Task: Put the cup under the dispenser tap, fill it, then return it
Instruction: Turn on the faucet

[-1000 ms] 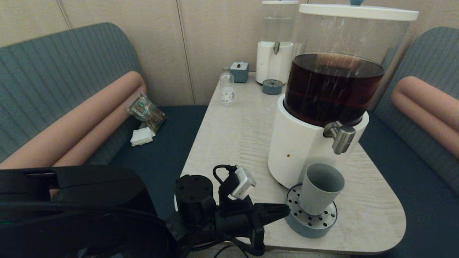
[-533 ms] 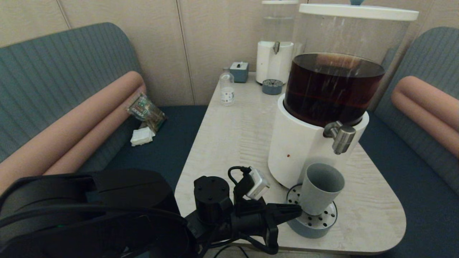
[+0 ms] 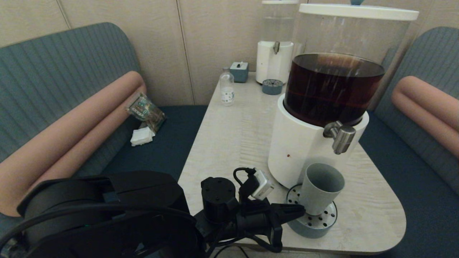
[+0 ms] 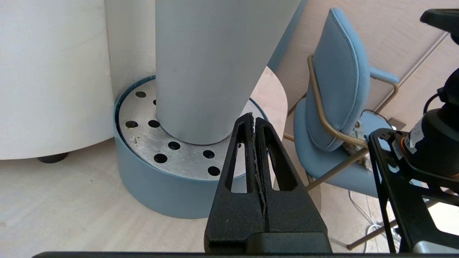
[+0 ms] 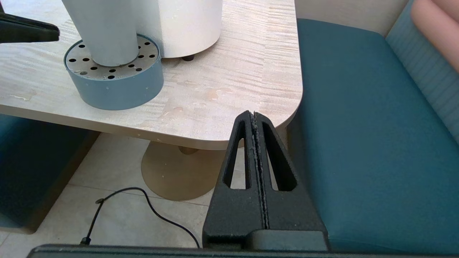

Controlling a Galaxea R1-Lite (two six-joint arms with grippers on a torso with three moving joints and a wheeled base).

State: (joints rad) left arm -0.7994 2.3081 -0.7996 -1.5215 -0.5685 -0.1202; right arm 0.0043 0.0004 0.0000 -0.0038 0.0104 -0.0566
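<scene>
Left gripper, black with jaws clenched on nothing, points level at the foot of the matte grey-blue plastic tumbler, which stands upright on the round perforated drip tray beneath the brushed-steel tap. Right gripper, clenched, hangs beyond the pale wooden table corner.

The matte grey-blue plastic cup is standing on the round blue perforated drip tray, filling the gap beneath the brushed-steel tap. The large white-based dispenser is walling off its 11 o'clock side. The left pincer, fingers pressed together, is sitting just beside the cup at 9 o'clock. Bare pale wood-grain bench is lying open towards 10 o'clock, and at 3 o'clock too.
</scene>
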